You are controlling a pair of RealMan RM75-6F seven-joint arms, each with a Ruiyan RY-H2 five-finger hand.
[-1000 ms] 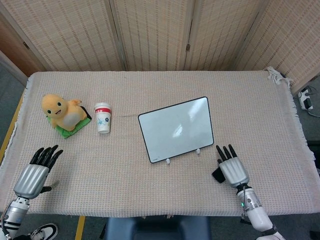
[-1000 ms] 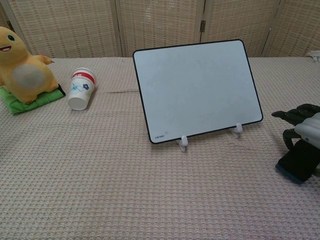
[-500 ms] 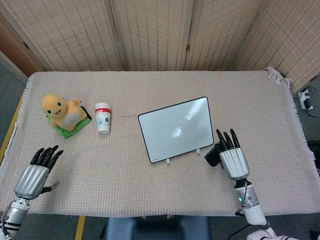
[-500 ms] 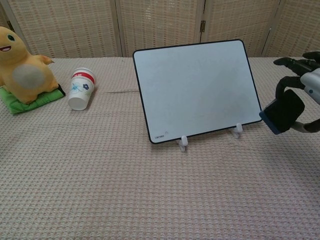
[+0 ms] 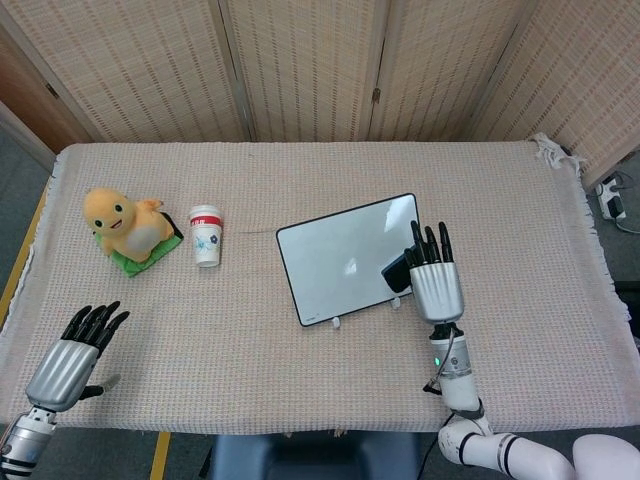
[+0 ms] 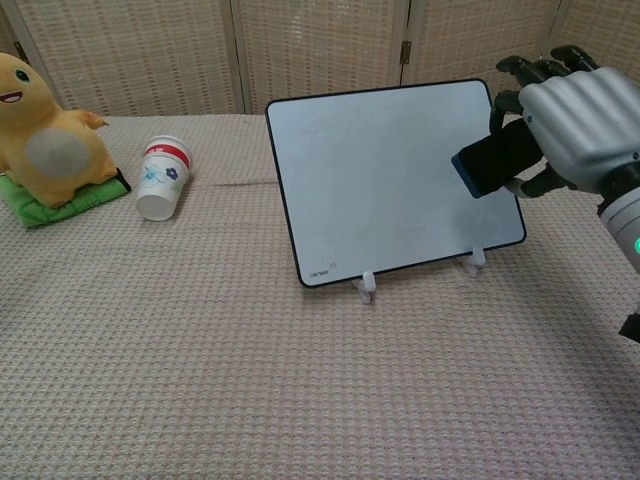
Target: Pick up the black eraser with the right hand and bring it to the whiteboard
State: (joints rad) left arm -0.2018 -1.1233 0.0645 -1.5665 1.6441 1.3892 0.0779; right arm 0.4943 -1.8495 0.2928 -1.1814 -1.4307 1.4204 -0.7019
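The right robot hand point(image 6: 575, 130) holds the black eraser point(image 6: 495, 160) at the right of the chest view, in front of the right part of the whiteboard point(image 6: 390, 175); whether the eraser touches the board cannot be told. In the head view the eraser point(image 5: 395, 272) sits over the board's lower right corner. The whiteboard point(image 5: 345, 255) leans on small white feet on the woven surface point(image 5: 300, 380). At lower left, the left robot hand point(image 5: 72, 360) holds nothing, fingers spread. A paper cup point(image 5: 206, 236) and yellow plush toy point(image 5: 125, 222) sit at left.

staged indoor room, woven folding screens point(image 5: 300, 65), cloth-covered table point(image 5: 300, 330)
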